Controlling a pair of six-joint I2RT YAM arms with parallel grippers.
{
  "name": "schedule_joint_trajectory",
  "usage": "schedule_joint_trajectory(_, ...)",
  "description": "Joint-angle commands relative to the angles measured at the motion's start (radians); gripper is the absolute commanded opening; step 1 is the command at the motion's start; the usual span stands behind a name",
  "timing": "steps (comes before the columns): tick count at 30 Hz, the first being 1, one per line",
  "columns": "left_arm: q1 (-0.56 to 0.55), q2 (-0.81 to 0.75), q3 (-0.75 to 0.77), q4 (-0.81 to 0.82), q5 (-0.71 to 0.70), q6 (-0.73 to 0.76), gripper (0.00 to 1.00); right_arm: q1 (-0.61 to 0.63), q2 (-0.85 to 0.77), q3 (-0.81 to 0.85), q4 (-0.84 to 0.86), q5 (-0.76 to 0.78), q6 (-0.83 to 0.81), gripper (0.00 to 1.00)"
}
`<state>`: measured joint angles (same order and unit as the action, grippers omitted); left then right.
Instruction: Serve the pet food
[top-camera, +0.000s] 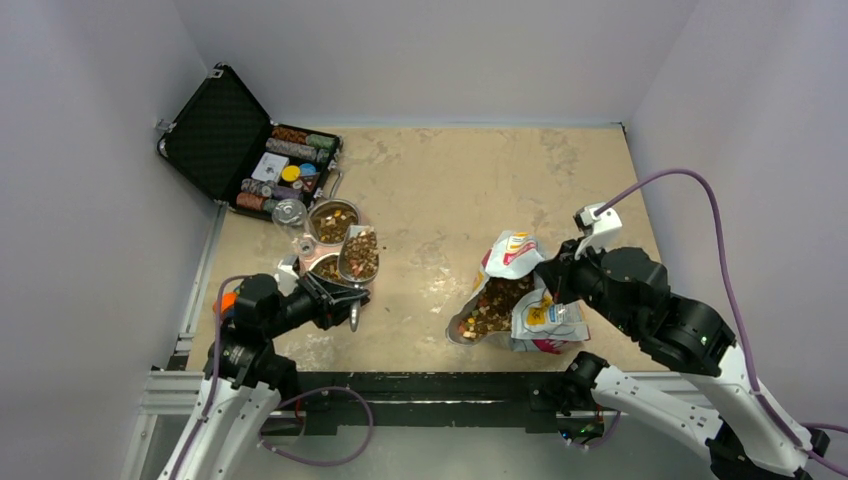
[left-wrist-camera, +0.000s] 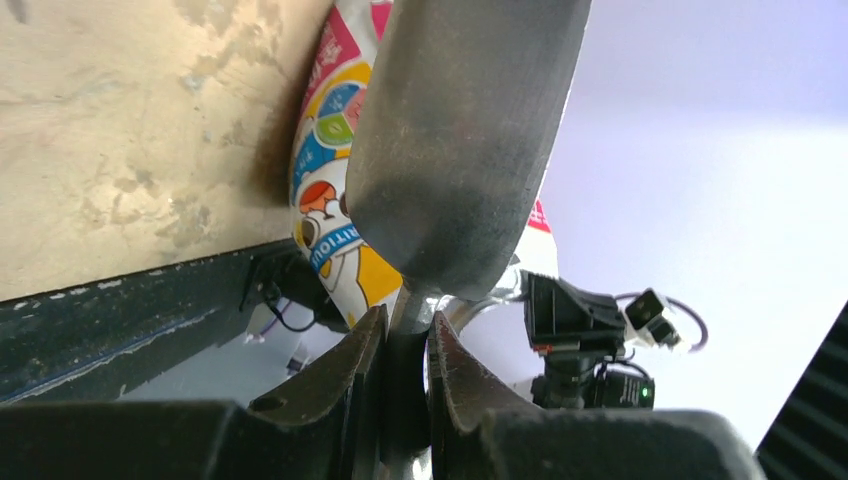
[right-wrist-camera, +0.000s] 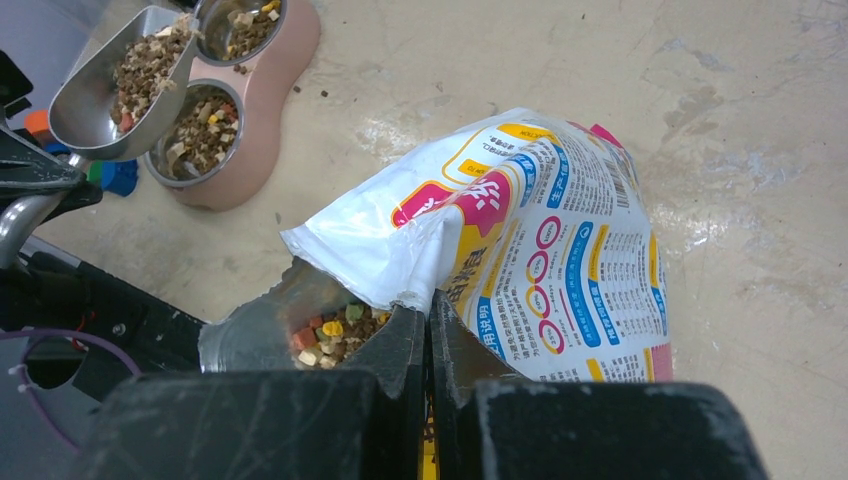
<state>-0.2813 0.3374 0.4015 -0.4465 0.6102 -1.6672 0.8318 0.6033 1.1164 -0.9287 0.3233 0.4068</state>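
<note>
Metal scoop (right-wrist-camera: 88, 108) of pet food (right-wrist-camera: 150, 62) is being held by its handle in left gripper (left-wrist-camera: 405, 332), at pink bowl (right-wrist-camera: 228, 186). Torn bag (right-wrist-camera: 560, 230) edge is being pinched by right gripper (right-wrist-camera: 428, 322).

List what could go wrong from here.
1. The heaped scoop, held by its thin handle in the left gripper, may shed pet food beside the pink double bowl, whose cups already hold food.
2. The right gripper pinches only the lip of the bag; a tug might spill its contents.
</note>
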Motion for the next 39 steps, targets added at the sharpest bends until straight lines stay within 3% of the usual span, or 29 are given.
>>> schedule_joint_trajectory(1, 0.007, -0.103, -0.026, -0.083, -0.132, -0.084, 0.0, -0.002, -0.009, 0.038, 0.114, 0.026, -0.02, 0.0)
schedule_joint_trajectory(10, 0.007, -0.137, 0.053, -0.362, -0.276, -0.142, 0.0, -0.002, 0.007, 0.048, 0.125, 0.013, -0.045, 0.0)
schedule_joint_trajectory(22, 0.007, -0.086, 0.044, -0.37, -0.296, -0.323, 0.0, -0.002, -0.003, 0.044, 0.114, 0.011, -0.032, 0.0)
schedule_joint_trajectory(28, 0.007, 0.038, 0.077, -0.349, -0.246, -0.391, 0.0, -0.002, -0.008, 0.044, 0.113, 0.014, -0.018, 0.0)
schedule_joint_trajectory(39, 0.007, 0.265, 0.31, -0.61, -0.219, -0.489, 0.0, -0.002, -0.042, 0.023, 0.094, 0.031, 0.013, 0.0)
